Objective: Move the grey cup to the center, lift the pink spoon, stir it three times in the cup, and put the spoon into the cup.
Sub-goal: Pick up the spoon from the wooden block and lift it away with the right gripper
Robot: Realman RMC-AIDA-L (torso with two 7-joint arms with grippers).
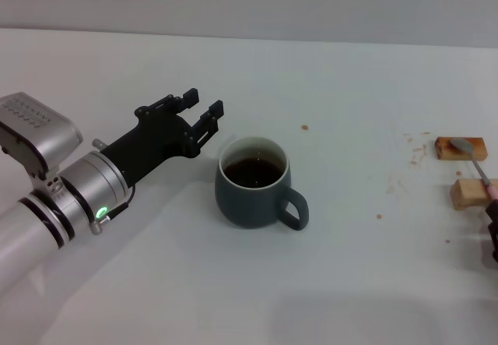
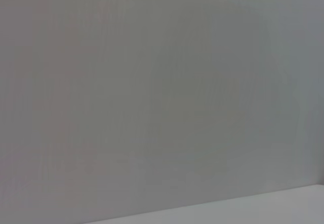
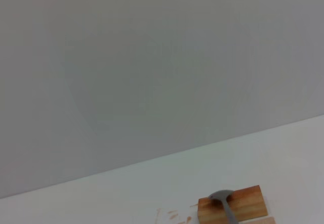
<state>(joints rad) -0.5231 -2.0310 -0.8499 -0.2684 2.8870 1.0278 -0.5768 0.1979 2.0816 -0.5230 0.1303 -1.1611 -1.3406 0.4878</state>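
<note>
The grey cup [image 1: 253,183] stands mid-table with dark brown liquid inside and its handle turned to the front right. My left gripper [image 1: 204,105] is open and empty, just left of the cup's rim and not touching it. The pink spoon [image 1: 476,164] lies at the far right across two wooden blocks, with its metal bowl on the far block and its pink handle end at the picture's edge. The spoon's bowl and neck also show in the right wrist view [image 3: 223,201]. A dark part of my right gripper [image 1: 492,234] shows at the right edge, just in front of the spoon's handle.
Two wooden blocks [image 1: 459,149] [image 1: 469,194] hold the spoon up off the white table [image 1: 156,283]. Brown specks lie on the table beside them. The far block also shows in the right wrist view [image 3: 243,206]. The left wrist view shows only wall and a strip of the table.
</note>
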